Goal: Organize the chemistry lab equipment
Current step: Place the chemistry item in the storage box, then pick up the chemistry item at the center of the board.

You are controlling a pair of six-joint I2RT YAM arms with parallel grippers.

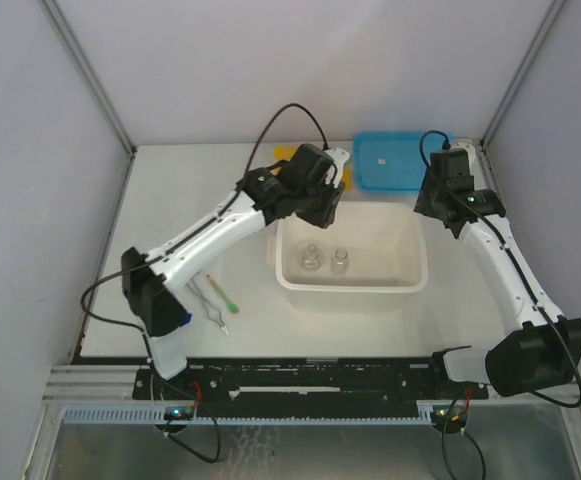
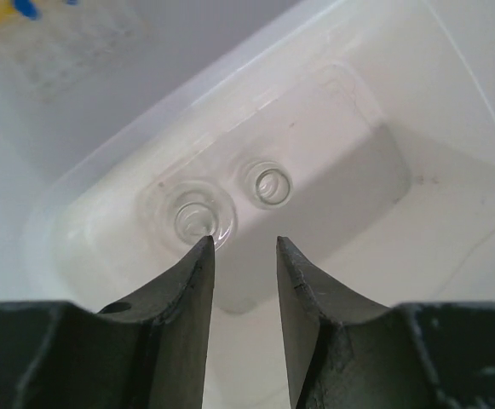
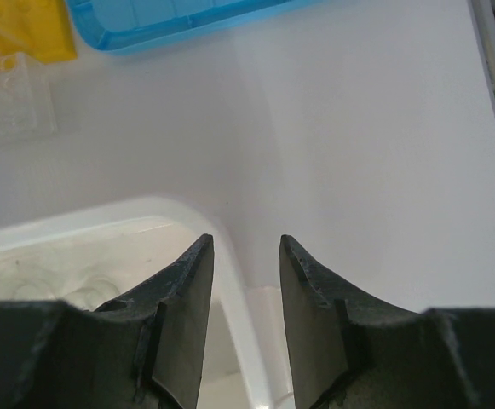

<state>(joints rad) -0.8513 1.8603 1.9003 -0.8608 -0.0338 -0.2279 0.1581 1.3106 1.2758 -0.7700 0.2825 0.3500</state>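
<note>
Currently the left gripper (image 2: 240,247) hangs over the white tub (image 1: 410,283), jaws parted and empty; 2 small glass vessels (image 2: 266,183) stand upright on the tub floor directly below and just ahead of it, side by side. Left arm is nearer. The right gripper (image 3: 245,247), open with nothing held, hovers at the tub's right rim. The tongs (image 1: 213,311) and green-tipped stick (image 1: 222,294) lie on the worktop (image 1: 190,190) well left; the yellow rack (image 3: 13,30) sits behind, beside the blue lid (image 1: 395,162).

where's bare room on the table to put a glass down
Bare patches: the far left of the table, behind the left arm, and the strip between the tub and the right arm. Inside the tub, the right half is free; two glass jars sit left of centre. Left of the tub it is crowded by the tongs and green-tipped stick.
</note>
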